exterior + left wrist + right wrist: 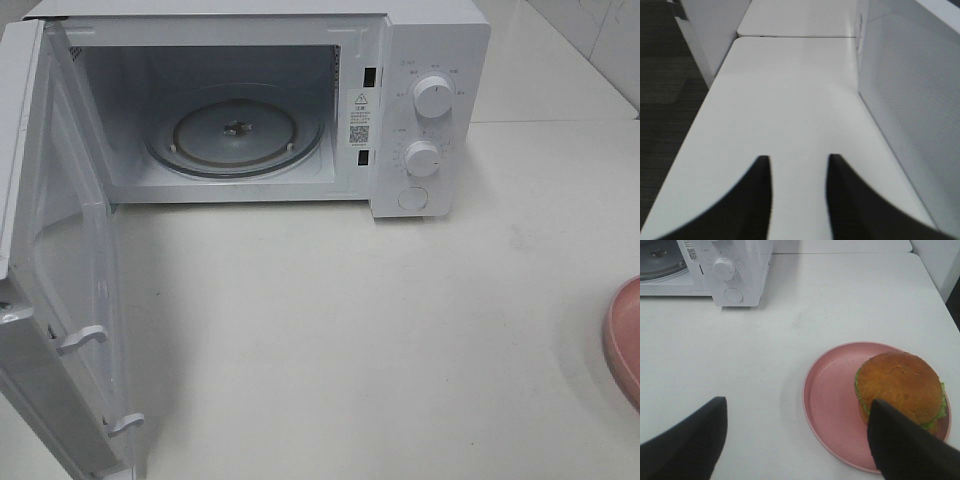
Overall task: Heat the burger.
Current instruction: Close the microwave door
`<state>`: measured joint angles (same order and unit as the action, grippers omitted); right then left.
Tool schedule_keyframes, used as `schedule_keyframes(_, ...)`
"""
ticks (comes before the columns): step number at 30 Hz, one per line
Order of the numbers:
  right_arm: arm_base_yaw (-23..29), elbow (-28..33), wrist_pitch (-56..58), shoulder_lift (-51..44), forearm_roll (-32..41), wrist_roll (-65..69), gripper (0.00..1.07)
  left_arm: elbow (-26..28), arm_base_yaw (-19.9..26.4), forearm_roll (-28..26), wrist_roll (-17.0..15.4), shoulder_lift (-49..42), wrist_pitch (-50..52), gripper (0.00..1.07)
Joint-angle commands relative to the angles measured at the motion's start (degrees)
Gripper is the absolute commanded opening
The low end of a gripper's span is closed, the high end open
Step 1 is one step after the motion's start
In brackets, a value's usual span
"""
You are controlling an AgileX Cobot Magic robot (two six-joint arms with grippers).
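Microwave first: from the high camera we're looking at a boxy white microwave oven (pixel 300 100) on a white tabletop (pixel 350 330), with its white door (pixel 60 280) swung all the way open on the left. Inside we can see the round glass turntable (pixel 235 132) with nothing on it. Two white knobs (pixel 432 97) sit on the control panel, and a sliver of the round pink plate (pixel 627 335) peeks in at the right edge. Neither arm shows up here.

Left wrist camera: we've got the left gripper (pixel 797 195) hanging over bare table just beside the open door, its dark jaws fairly close together with nothing between them.

Right wrist camera: the right gripper (pixel 797 440) is spread wide and empty. The golden-bun burger with green lettuce frill (pixel 900 390) sits on the pink plate, well apart from the microwave, partly behind one dark finger (pixel 910 450).
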<state>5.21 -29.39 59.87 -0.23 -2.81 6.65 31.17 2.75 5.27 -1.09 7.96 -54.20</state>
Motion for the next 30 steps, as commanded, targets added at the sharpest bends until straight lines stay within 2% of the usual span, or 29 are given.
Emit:
schedule_keyframes(1,-0.2,0.1,-0.5,-1.5,0.1,-0.7,0.75,0.3,0.2,3.7,-0.6,3.4,3.8,0.0)
schedule_keyframes(7,-0.2,0.1,-0.5,-1.5,0.1,-0.7,0.75,-1.7,0.2,2.9,-0.3,9.1,12.7,0.0)
schedule_keyframes(9,-0.2,0.1,-0.5,-1.5,0.1,-0.7,0.75,-5.7,0.2,1.4,-0.3,13.5,21.9,0.0)
schedule_keyframes(12,-0.2,0.1,-0.5,-1.5,0.1,-0.7,0.75,-6.7,0.2,0.7,-0.3,14.7,24.6,0.0)
schedule_keyframes(16,-0.2,0.1,-0.5,-1.5,0.1,-0.7,0.75,-12.4,0.2,-4.0,-0.1,19.8,37.1,0.0)
schedule_keyframes(17,-0.2,0.1,-0.5,-1.5,0.1,-0.7,0.75,-14.0,0.2,-5.3,1.1,21.8,41.7,0.0)
schedule_keyframes(20,-0.2,0.1,-0.5,-1.5,0.1,-0.7,0.75,-15.8,0.2,-6.0,2.7,25.4,46.6,0.0)
schedule_keyframes(23,-0.2,0.1,-0.5,-1.5,0.1,-0.7,0.75,-16.2,0.1,-6.6,3.3,26.7,47.8,0.0)
schedule_keyframes(25,-0.2,0.1,-0.5,-1.5,0.1,-0.7,0.75,-16.3,-2.3,-7.0,7.0,30.6,51.2,0.0)
schedule_keyframes(27,-0.2,0.1,-0.5,-1.5,0.1,-0.7,0.75,-16.3,-3.4,-7.1,8.0,31.6,52.0,0.0)
schedule_keyframes(28,-0.2,0.1,-0.5,-1.5,0.1,-0.7,0.75,-16.3,-5.8,-7.1,9.2,33.4,53.3,0.0)
schedule_keyframes(30,-0.2,0.1,-0.5,-1.5,0.1,-0.7,0.75,-16.3,-6.8,-7.1,9.3,34.2,53.9,0.0)
